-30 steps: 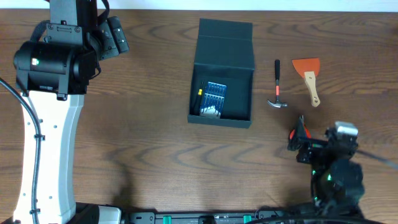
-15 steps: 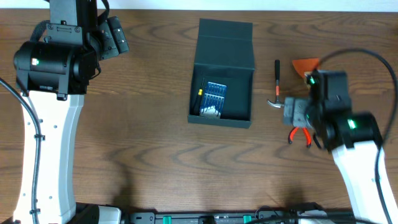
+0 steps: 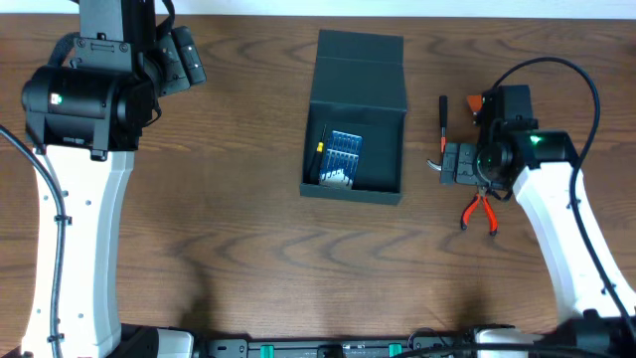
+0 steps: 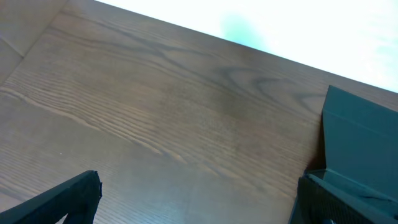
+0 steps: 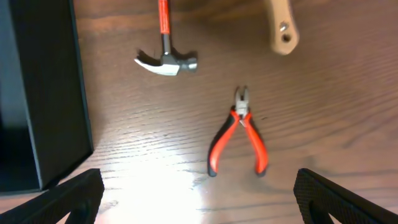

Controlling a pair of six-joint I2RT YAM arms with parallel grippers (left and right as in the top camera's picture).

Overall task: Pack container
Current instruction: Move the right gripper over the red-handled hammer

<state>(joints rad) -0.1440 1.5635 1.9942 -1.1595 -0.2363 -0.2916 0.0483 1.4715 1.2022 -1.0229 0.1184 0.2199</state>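
Container (image 3: 354, 191) looks stiff, light cardboard; I'd grip a side wall, not the flap. R gripper (image 5: 199, 193) near pliers (image 5: 239, 134), wide; L gripper (image 4: 196, 196) wide too.

dark wood-grain table (image 3: 238, 199), pale strip beyond

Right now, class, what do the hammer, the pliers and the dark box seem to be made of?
Hammer: shiny grey head, likely polished steel; orange-red shaft, material unclear. Pliers: dull grey metal nose, glossy red grips, probably plastic or rubber. Dark box: matte, flat crisp-edged walls, likely rigid cardboard.
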